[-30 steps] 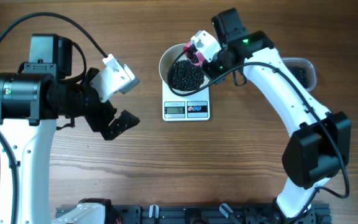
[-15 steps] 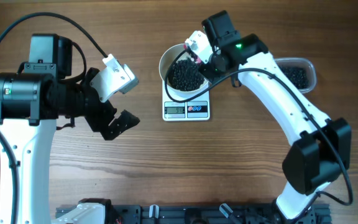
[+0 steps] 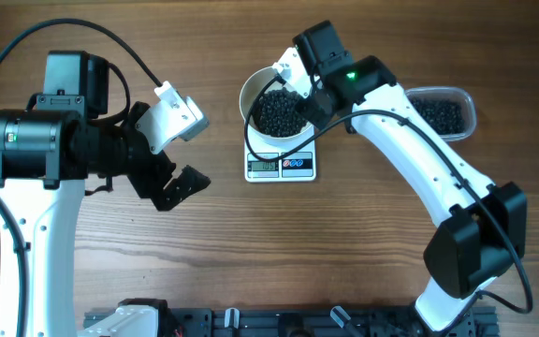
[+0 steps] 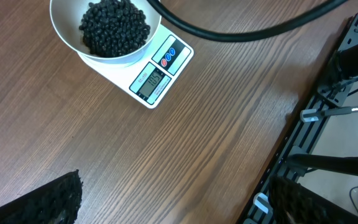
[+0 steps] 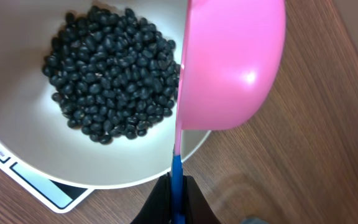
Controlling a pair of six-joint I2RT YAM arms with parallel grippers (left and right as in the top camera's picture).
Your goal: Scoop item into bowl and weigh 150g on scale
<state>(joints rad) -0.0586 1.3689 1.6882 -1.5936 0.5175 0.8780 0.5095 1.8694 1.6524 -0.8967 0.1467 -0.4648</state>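
The white bowl (image 3: 251, 89) stands on the scale (image 3: 281, 166) and holds a heap of the black item (image 3: 277, 112). My right gripper (image 5: 176, 200) is shut on the blue handle (image 5: 176, 177) of a pink scoop (image 5: 232, 62). The scoop is turned on its side over the bowl's right rim (image 5: 194, 146), its rounded back facing the wrist camera. In the overhead view the right wrist (image 3: 321, 65) hides the scoop. My left gripper (image 3: 171, 187) hangs open over bare table left of the scale, holding nothing. Bowl (image 4: 61, 25), item (image 4: 114, 28) and scale (image 4: 157, 71) also show in the left wrist view.
A clear plastic tub (image 3: 443, 112) with more black pieces sits at the right, behind the right arm. A black rail (image 3: 279, 323) runs along the table's front edge. Bare wood lies between the scale and the left arm.
My right wrist has shifted left and turned over the bowl, taking the pink scoop with it. The left arm has not moved.
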